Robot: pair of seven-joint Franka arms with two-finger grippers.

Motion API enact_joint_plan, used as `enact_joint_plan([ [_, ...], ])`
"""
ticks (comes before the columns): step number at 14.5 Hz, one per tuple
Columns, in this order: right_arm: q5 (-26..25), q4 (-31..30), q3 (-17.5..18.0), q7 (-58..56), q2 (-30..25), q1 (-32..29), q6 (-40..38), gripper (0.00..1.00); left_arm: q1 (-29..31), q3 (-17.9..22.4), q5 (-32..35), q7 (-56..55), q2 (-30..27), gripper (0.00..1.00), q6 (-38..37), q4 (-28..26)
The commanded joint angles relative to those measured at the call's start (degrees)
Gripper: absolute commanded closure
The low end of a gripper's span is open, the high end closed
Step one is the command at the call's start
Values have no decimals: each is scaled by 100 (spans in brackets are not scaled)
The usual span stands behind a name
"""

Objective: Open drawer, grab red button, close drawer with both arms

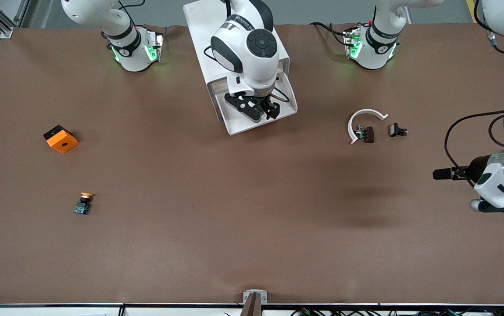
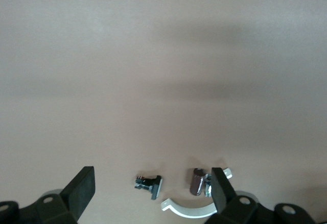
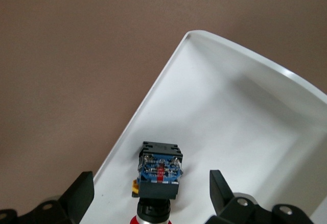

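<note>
The orange-capped button [image 1: 84,203] lies nearest the camera. My right gripper [image 3: 150,196] hangs spread wide and empty in the pulled-out drawer [image 1: 289,107], straddling the red button [image 3: 159,175]. My left gripper [image 2: 152,191] moves, wide open, high above the table.

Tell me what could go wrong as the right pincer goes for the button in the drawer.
1. The button lies close to the open drawer's side wall; one finger of the open right pincer may strike that wall.
2. The button lies on its side, so closing fingers could roll it away.
3. The left pincer is open over the table, away from the drawer.
</note>
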Motion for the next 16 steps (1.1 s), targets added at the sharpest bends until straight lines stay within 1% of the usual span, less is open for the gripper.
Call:
enact_joint_plan([
  [1,-72,135,-62,128,92,90,-19,0,54,-64,121,145,-550,0,169,-528],
  [2,-63,135,-62,128,92,90,-19,0,123,-90,130,145,-612,0,169,-546],
  [3,-72,135,-62,128,101,107,-19,0,255,-238,130,145,-639,0,169,-546],
  [5,-80,135,-62,145,145,125,-11,0,676,-756,217,137,-648,0,230,-538],
  [6,-80,135,-62,154,197,125,16,0,739,-871,340,136,-657,0,248,-538],
  [9,-98,135,-62,268,320,134,200,0,783,-907,385,136,-744,0,379,-520],
  [12,-89,135,-62,268,312,134,192,0,792,-1083,394,136,-893,0,494,-494],
  [14,-89,135,-62,277,312,134,174,0,792,-1197,394,119,-1200,0,573,-494],
  [16,-89,144,-62,277,312,134,174,0,783,-1215,385,22,-1595,0,530,-529],
])
